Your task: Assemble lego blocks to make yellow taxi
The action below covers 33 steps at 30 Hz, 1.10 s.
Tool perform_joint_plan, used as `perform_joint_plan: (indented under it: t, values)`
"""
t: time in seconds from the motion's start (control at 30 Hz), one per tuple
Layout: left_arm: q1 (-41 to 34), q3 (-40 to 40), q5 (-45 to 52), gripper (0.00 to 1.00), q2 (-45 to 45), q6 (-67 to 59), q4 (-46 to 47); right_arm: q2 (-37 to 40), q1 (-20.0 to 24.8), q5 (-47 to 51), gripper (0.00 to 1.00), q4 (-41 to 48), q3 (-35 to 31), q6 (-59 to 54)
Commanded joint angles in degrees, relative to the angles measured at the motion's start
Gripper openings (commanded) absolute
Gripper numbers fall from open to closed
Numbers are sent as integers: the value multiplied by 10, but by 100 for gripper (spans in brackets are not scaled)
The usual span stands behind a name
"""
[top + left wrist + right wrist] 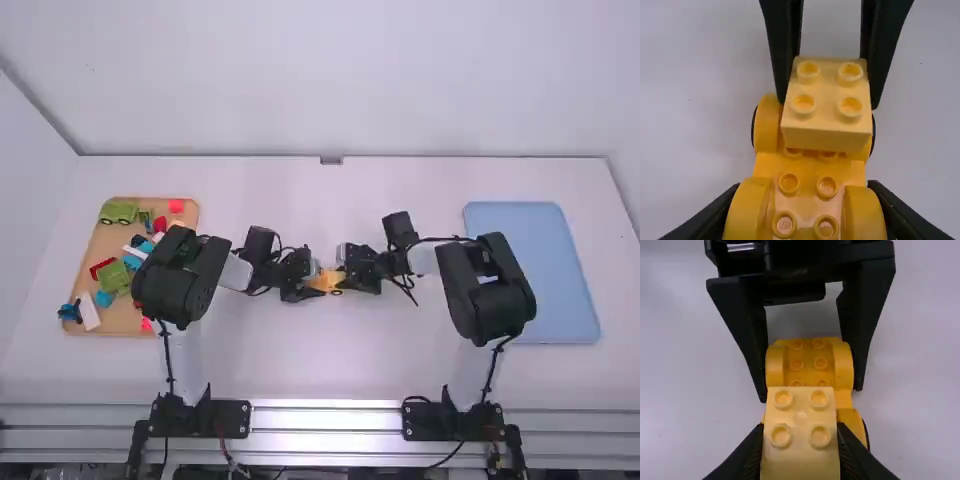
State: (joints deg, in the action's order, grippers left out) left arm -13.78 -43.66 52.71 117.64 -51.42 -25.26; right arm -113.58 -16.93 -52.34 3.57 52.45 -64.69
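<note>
From the high view, two robot arms meet over the middle of a white table [300, 370], their tips around a small yellow car base [323, 284]. Toward the left side is a tan tray [103, 240] of loose blocks, including green, red, blue and white ones; toward the right side lies a blue tray [530, 270]. In the left wrist view, the left end effector [805, 215] is closed on the base, one finger outside each rounded fender. The right end effector [831, 65] pinches a pale yellow brick [827, 92] with four studs over the wheeled end. In the right wrist view, that brick is nearest the camera, between the right arm's fingers, with the base beyond it. The taxi seems partly built: the wheeled base looks ready, while the brick probably needs lining up, pressing down and releasing. Whether it is seated on the studs cannot be told.
</note>
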Motion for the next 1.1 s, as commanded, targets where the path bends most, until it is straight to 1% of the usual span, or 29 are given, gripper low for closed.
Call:
perform_joint_plan:
  t: [0.0,0.23,0.43,0.97,1.07]
  values:
    - [-3,1,-27,41,14,-5,6,-12,-4,3,16,-2,12,2]
    - [-6,2,-27,41,14,-5,8,-12,-4,15,15,-18,12,4]
    - [-3,2,-26,41,14,-5,8,-12,-12,19,15,-16,12,3]
    - [-6,2,-26,42,14,-5,8,-12,-10,29,16,-12,12,4]
    - [-4,2,-26,42,14,-5,8,-12,-12,29,21,-12,12,4]
